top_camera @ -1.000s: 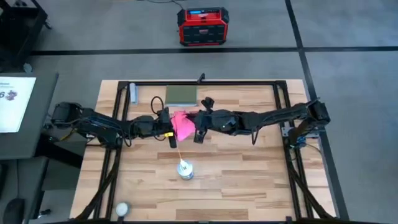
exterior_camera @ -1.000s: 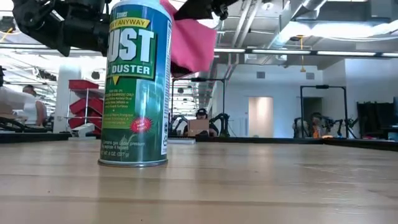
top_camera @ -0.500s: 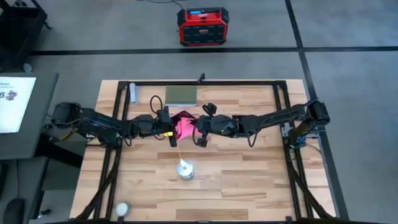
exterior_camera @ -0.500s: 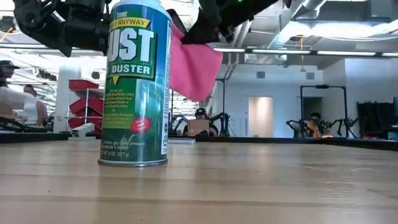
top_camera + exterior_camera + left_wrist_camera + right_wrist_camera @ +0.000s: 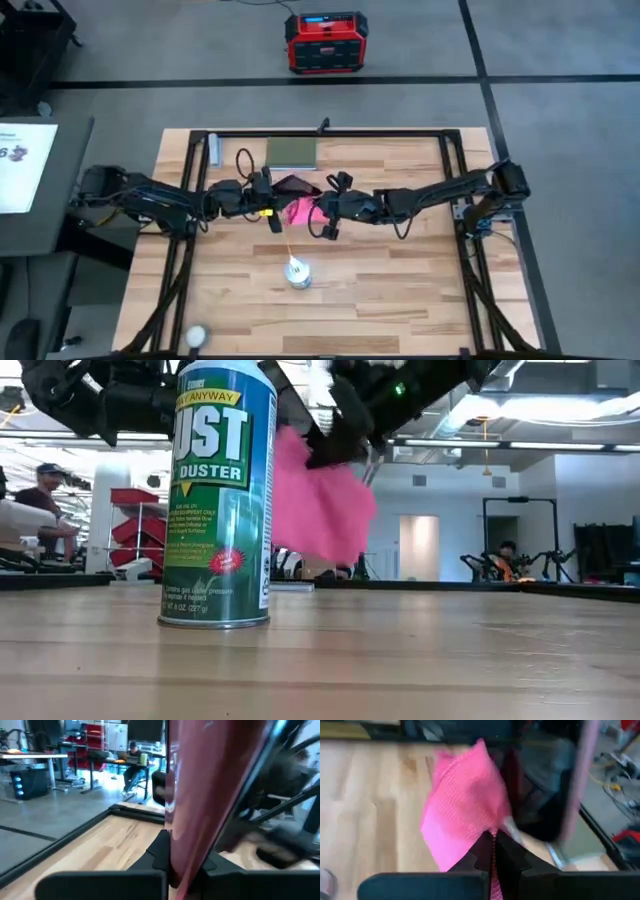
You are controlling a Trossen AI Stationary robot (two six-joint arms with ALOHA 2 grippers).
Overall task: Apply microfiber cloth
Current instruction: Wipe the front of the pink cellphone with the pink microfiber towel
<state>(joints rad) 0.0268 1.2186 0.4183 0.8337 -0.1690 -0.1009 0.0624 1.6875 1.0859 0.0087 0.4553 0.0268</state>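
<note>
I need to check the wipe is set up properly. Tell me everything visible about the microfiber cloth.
The microfiber cloth is bright pink, soft, finely woven fabric, bunched and hanging above the table. The right gripper is shut on its edge, above the table's middle. It hangs beside the phone, which the left gripper clamps. Contact between cloth and phone cannot be confirmed.

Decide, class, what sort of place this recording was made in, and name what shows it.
Probably a robotics lab or workshop. Beyond the wooden table, the low view shows a large open hall with exposed ceiling ducts, people seated at desks, and a red tool chest.
</note>
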